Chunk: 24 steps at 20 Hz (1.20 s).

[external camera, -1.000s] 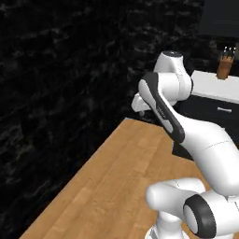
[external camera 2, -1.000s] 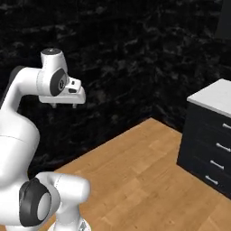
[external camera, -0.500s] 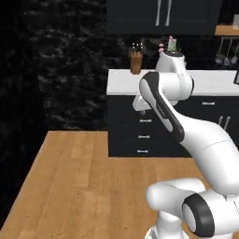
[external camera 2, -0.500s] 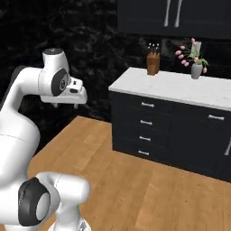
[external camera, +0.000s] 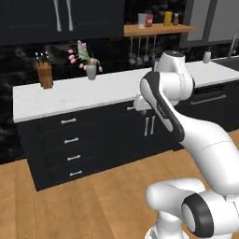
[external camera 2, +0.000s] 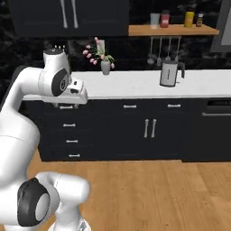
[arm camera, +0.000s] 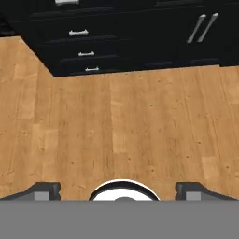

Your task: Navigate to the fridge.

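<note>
My gripper (arm camera: 119, 193) is empty, tips spread wide, held up at about countertop height and pointing down at the wood floor (arm camera: 126, 135) right below it.

Ahead of it is a run of black cabinets (external camera 2: 135, 131): a drawer stack (external camera: 70, 149), then double doors with paired silver handles (external camera 2: 150, 128). Above those is the white countertop (external camera: 93, 93), carrying a knife block (external camera: 45, 74), a vase of pink flowers (external camera: 91, 70) and a steel kettle (external camera 2: 169, 73). Farther back there's a wooden shelf (external camera 2: 173, 30) with jars.

The fridge? I can't make it out for sure. Pale grey panels (external camera: 212, 21) sit far off to the gripper's right, but they're wall cabinets above the counter.

Risk from here, I reckon: rolling on this close to the counter, my elbow could clip the edge, or I'd park at the wrong black cabinet.
</note>
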Tool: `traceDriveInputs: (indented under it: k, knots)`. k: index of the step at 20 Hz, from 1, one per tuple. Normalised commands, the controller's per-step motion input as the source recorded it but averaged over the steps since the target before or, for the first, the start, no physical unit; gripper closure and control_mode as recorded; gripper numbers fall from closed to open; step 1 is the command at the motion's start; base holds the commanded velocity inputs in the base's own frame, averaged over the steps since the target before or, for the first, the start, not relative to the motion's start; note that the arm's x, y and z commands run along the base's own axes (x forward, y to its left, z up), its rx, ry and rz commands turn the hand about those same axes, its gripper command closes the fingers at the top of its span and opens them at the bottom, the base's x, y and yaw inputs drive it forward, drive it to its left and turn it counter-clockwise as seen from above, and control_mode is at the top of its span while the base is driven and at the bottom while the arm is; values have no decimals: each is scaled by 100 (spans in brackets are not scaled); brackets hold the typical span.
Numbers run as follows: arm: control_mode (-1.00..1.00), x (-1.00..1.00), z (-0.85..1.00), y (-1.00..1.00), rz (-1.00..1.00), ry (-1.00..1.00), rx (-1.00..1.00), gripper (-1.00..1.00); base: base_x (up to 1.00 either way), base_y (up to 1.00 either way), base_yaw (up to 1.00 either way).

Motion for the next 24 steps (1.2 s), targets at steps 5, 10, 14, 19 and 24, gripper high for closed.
traceDriveInputs:
  k: [5, 10, 14, 19, 24]
  knots:
    - [100, 0, 0, 0, 0, 0, 0, -100, 95, -64, -58]
    - [100, 0, 0, 0, 0, 0, 0, -100, 100, -64, -50]
    - [100, 0, 0, 0, 0, 0, 0, -100, 100, -65, -45]
    - [100, 0, 0, 0, 0, 0, 0, -100, 100, -68, -42]
    - [100, 0, 0, 0, 0, 0, 0, -100, 100, -73, -35]
